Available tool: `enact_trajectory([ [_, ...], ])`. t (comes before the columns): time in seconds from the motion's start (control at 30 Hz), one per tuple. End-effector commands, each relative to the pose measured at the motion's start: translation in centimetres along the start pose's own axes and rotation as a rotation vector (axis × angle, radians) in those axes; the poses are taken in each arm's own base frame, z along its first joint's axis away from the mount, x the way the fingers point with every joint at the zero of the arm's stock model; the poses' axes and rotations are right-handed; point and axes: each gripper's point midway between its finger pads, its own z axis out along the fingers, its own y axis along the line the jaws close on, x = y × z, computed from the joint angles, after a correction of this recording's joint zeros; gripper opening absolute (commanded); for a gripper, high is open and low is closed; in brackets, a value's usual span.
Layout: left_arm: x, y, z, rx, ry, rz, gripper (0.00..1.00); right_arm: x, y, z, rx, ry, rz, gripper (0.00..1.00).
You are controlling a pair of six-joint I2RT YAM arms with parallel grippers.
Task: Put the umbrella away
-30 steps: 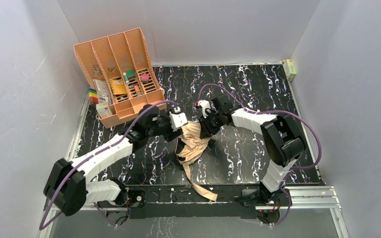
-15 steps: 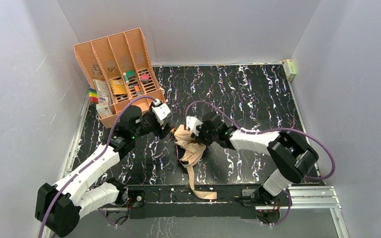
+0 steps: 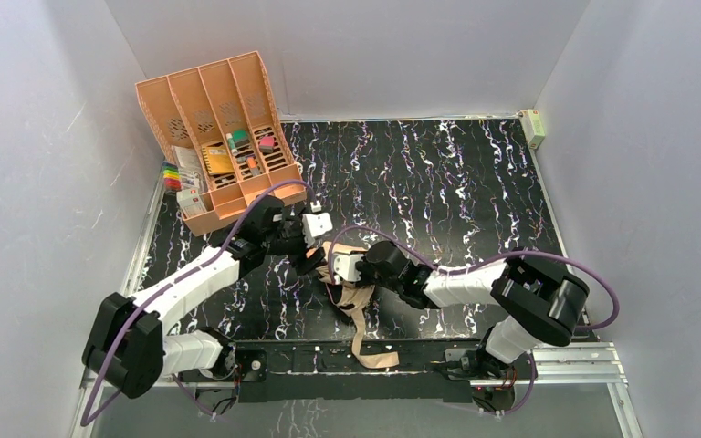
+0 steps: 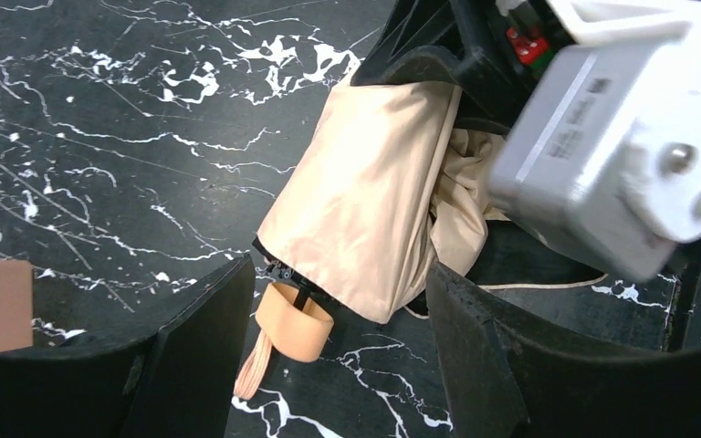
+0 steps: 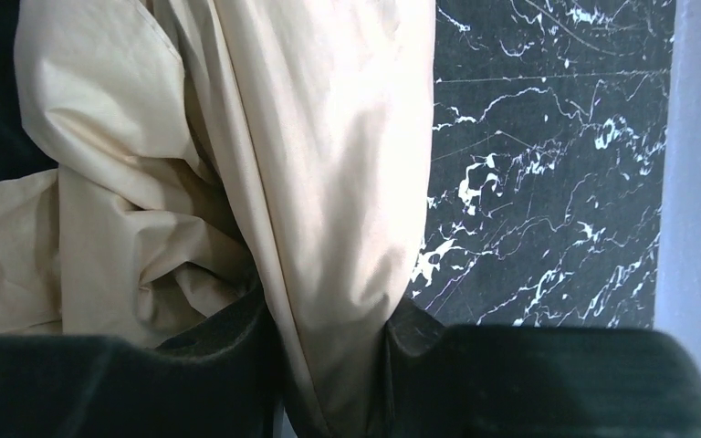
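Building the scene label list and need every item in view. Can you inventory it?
umbrella: 1, pale peach-beige, table centre, strap trailing to near edge
organizer: 1, orange-peach, slotted, far left corner
small items: several, mixed colours, in organizer slots
coloured stack: 1, rainbow, left of organizer
white box: 1, at organizer's front left corner
small box: 1, pale, far right corner
table: 1, black marbled
left gripper: 1, black, open, straddling umbrella's handle end
right gripper: 1, black, shut on umbrella fabric
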Motion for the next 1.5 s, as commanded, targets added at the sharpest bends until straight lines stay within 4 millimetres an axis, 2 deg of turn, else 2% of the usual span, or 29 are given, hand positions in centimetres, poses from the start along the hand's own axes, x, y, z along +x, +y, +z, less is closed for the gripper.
enact_trajectory([
  [0.0,-1.6,0.3,0.7,0.039,-0.061,0.053,0.69,3.9,5.5,-1.0,-0.177,0.099,-0.105,0.08],
  [0.23,-0.8,1.2,2.5,0.076,-0.016,0.055,0.77,3.9,5.8,-1.4,-0.175,0.079,-0.146,0.14],
  [0.53,0.4,1.3,4.4,0.159,0.026,0.071,0.79,3.7,5.8,-1.8,-0.168,0.058,-0.159,0.12],
  [0.73,1.2,-1.0,5.2,0.32,0.038,0.001,0.78,3.7,5.7,-1.8,-0.162,0.057,-0.159,0.11],
  [0.9,1.9,-2.1,5.0,0.359,0.041,-0.032,0.78,3.7,5.6,-1.8,-0.154,0.058,-0.159,0.11],
  [1.17,3.3,-2.3,5.5,0.36,0.093,-0.053,0.76,3.2,5.0,-1.9,-0.129,0.045,-0.151,0.11],
  [1.33,2.5,-2.9,5.5,0.403,0.07,-0.072,0.76,2.9,4.5,-1.8,-0.107,0.044,-0.142,0.12],
  [1.47,3.7,-3.1,6.0,0.399,0.124,-0.08,0.75,2.6,4.2,-1.9,-0.095,0.031,-0.134,0.12],
])
